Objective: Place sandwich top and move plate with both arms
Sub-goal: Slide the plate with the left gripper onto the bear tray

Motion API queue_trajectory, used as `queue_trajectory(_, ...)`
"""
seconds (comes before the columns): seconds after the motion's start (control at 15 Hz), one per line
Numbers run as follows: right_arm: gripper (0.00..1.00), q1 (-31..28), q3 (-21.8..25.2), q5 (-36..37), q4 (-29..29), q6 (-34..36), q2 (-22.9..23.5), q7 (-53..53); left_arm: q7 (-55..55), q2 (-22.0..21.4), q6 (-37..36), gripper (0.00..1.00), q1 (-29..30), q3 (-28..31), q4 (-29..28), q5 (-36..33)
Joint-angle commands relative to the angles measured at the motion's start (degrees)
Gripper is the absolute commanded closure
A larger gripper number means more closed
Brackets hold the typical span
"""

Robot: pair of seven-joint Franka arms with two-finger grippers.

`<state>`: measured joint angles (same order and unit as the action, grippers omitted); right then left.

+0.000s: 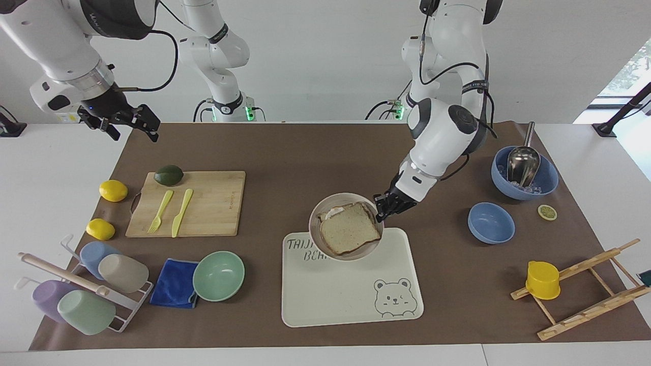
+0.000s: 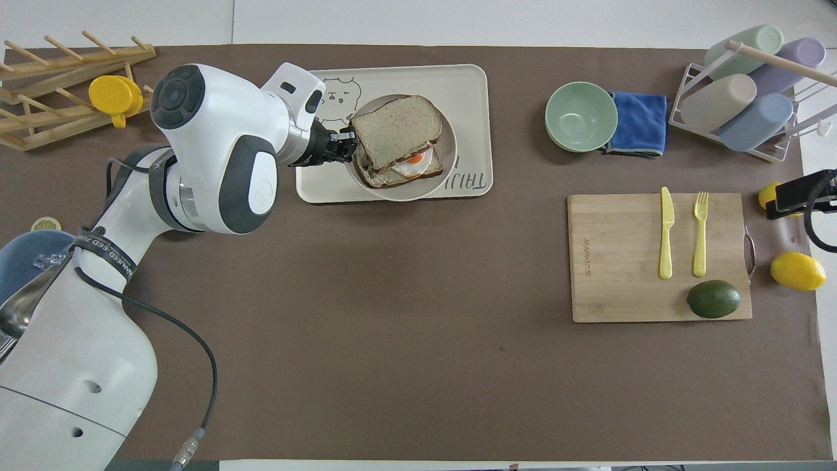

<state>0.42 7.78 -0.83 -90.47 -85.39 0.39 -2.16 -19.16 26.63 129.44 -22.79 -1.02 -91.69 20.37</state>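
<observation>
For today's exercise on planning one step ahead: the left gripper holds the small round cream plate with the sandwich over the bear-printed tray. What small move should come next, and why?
Probably lower it. The left gripper is shut on the rim of the small round cream plate, which hangs over the rectangular cream bear-printed tray, with the light-brown bread slice on top. Setting it down level keeps the sandwich stacked. The right gripper waits.

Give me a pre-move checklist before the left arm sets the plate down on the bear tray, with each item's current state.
1. Left gripper clamped on the plate rim: ok.
2. Sandwich top sits on the egg toast, offset but not sliding off: ok.
3. Plate is over the bear tray: ok.
4. Plate level: cannot tell; it seems slightly tilted.
5. Tray surface under the plate free of objects: ok.
6. Right gripper waits over the table's edge, away from the tray: ok.
</observation>
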Motion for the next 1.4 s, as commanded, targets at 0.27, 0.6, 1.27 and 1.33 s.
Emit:
queue_trajectory(0.27, 0.00, -0.15, -0.31, -0.75, -1.37, -0.22, -1.36, 1.02, 4.39, 7.11, 4.49, 1.00, 0.90, -0.47, 4.77, -0.33)
queue_trajectory(0.6, 0.00, -0.15, -0.31, -0.75, -1.37, -0.22, -1.36, 1.02, 5.09, 7.99, 9.95, 1.00, 0.55, -0.47, 2.93, -0.50)
queue_trajectory(1.27, 0.00, -0.15, -0.31, -0.75, -1.37, -0.22, -1.36, 1.02, 7.82, 7.20, 9.43, 0.00, 0.02, -0.56, 0.37, -0.33)
queue_trajectory(1.33, 0.00, -0.15, -0.31, -0.75, -1.37, -0.22, -1.36, 1.02, 7.82, 7.20, 8.90, 0.00, 0.11, -0.56, 0.72, -0.33)
